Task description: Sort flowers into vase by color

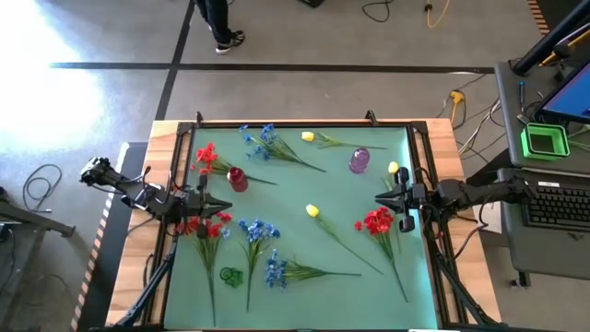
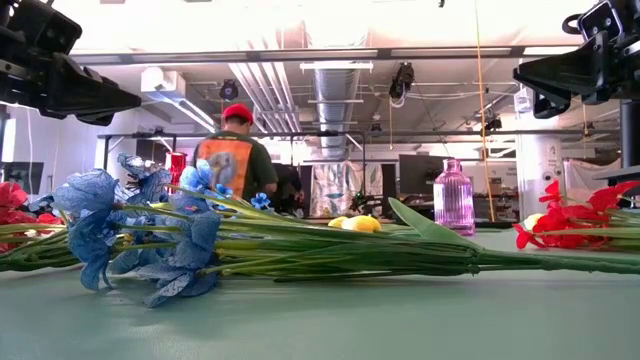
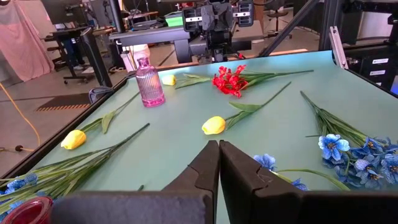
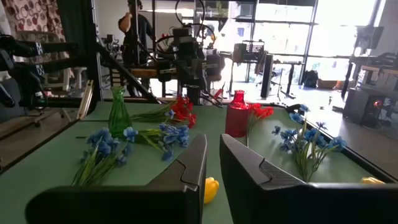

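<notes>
Pretty much nothing is sorted yet, as far as the views show. All the flowers are lying flat on the green table (image 1: 369, 277), and the three little vases look empty: the red vase (image 1: 237, 179), the pink vase (image 1: 359, 160) and the green vase (image 1: 229, 275).

The left gripper (image 1: 214, 205) hangs above the mat with its fingers pressed together, holding nothing. Right beside it, toward the near edge, lies a red flower cluster (image 1: 207, 227); a second red cluster (image 1: 206, 157) is on its far side, next to the red vase. Blue flowers (image 1: 260, 231) are just past its tip, toward the table's middle.

The right gripper (image 1: 391, 197) also hovers with its fingers nearly closed and empty. A red bunch (image 1: 376, 222) sits just beside it on the near side, a yellow bud (image 1: 394, 169) on the far side, and another yellow tulip (image 1: 312, 211) ahead of it, mid-table.

So every stem is left to do, judging by this.

No brand, label or readable writing anywhere on the vases or the arms.
</notes>
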Robot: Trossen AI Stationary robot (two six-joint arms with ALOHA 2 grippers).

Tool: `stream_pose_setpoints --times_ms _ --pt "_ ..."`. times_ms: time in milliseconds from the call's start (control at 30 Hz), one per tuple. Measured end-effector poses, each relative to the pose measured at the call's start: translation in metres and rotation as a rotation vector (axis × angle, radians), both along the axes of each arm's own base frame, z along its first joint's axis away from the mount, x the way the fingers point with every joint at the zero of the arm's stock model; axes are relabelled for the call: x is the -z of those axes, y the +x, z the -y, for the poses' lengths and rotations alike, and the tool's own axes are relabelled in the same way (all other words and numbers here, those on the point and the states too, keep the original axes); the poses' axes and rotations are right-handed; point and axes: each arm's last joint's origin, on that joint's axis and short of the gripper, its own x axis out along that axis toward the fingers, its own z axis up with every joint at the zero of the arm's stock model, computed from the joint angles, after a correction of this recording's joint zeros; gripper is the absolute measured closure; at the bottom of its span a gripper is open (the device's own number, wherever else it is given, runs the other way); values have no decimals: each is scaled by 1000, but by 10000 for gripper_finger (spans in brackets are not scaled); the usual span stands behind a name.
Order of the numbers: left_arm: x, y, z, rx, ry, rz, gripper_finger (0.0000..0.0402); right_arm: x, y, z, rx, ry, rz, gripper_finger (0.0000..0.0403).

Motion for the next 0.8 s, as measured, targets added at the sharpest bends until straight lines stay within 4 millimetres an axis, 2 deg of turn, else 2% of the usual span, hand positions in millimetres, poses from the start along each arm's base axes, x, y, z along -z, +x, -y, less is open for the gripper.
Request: stream_pose_setpoints --times_ms 200,400,500,800 --pt "0 0 0 0 1 -1 402 0 0 0 -1 12 -1 364" --pt "0 0 0 0 0 0 402 0 0 0 -26 357 1 364" --pt "-1 0 0 -2 -22 16 402 -2 0 1 -7 431 25 364" --pt "-43 -3 -2 19 -563 447 402 -3 0 1 1 307 28 364"
